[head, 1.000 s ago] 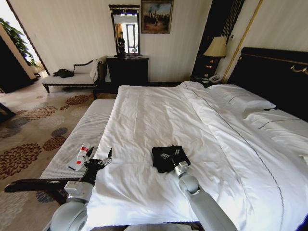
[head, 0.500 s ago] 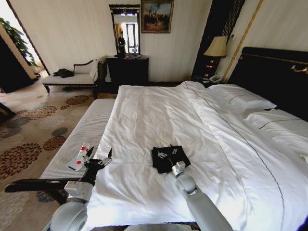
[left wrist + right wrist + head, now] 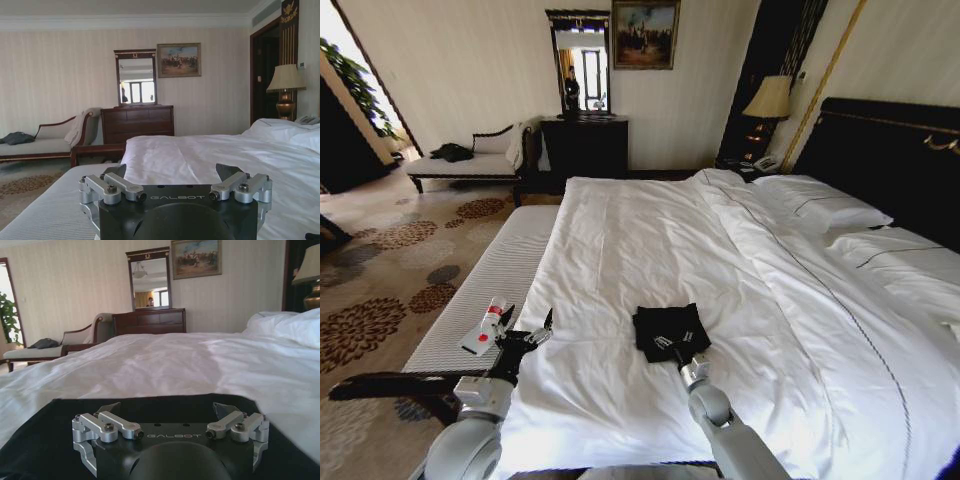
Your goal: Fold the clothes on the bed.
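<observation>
We are looking across the bed (image 3: 650, 240), a large double bed whose white duvet is lying smooth with shallow creases and whose white pillows (image 3: 825, 208) are resting at the far right against a tall dark headboard (image 3: 890, 160). A narrow grey-white striped bench (image 3: 485, 290) is standing just beside the bed's left edge. On the far wall we are seeing a dark wood dresser (image 3: 585, 145) under a framed mirror (image 3: 580, 62), a gilt-framed painting (image 3: 646, 34) to the mirror's right, and a chaise (image 3: 470, 160) at the far left. A lamp (image 3: 770, 100) is standing at the far right beside the headboard. The floor is carrying a patterned carpet (image 3: 390, 290).

The clothes (image 3: 666, 330), a black T-shirt of soft cloth, are lying on the near part of the duvet, left of its centre, gathered into a compact, roughly square packet with no clear long axis. The lettering is not readable.

The right gripper (image 3: 678, 352) is sitting at the near edge of the clothes; in the right wrist view its fingers (image 3: 114, 410) are spread apart, low over the black cloth (image 3: 150, 407), and are pinching nothing.

The left gripper (image 3: 532, 328) is hovering over the near left edge of the bed next to the bench, well apart from the clothes, with its fingers (image 3: 116, 172) spread and nothing between them.
</observation>
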{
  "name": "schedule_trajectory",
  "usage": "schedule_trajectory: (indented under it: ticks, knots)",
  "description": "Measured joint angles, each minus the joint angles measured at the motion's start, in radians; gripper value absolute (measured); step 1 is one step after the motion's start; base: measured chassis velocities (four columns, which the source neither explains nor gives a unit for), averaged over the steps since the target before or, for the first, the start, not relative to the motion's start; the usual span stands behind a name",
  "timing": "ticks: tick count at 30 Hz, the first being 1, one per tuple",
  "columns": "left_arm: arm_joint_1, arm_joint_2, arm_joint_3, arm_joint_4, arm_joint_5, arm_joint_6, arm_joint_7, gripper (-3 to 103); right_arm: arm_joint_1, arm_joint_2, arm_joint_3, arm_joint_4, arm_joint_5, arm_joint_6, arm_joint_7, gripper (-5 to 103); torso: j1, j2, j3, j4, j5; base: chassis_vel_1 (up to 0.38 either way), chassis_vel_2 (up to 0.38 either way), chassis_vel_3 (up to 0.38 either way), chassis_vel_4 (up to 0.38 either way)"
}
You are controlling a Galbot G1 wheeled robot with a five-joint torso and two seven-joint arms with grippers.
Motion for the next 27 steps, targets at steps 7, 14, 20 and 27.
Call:
schedule_trajectory:
  ticks: [7,14,20,27]
  knots:
    - [0.000,0.000,0.000,0.000,0.000,0.000,0.000,100,0.043,-0.012,0.065,-0.082,0.024,0.016,0.006,100,0.000,0.000,0.000,-0.0002,0.0005,0.000,0.000,0.000,0.000]
    - [0.000,0.000,0.000,0.000,0.000,0.000,0.000,100,0.054,-0.029,0.057,-0.030,0.047,0.011,0.019,100,0.000,0.000,0.000,-0.0003,0.0000,0.000,0.000,0.000,0.000]
    - [0.000,0.000,0.000,0.000,0.000,0.000,0.000,100,0.068,-0.017,0.002,-0.077,-0.046,0.021,0.021,100,0.000,0.000,0.000,0.0000,0.0003,0.000,0.000,0.000,0.000]
    - [0.000,0.000,0.000,0.000,0.000,0.000,0.000,100,0.087,-0.023,-0.016,-0.056,-0.068,0.010,0.037,100,0.000,0.000,0.000,-0.0003,0.0004,0.000,0.000,0.000,0.000]
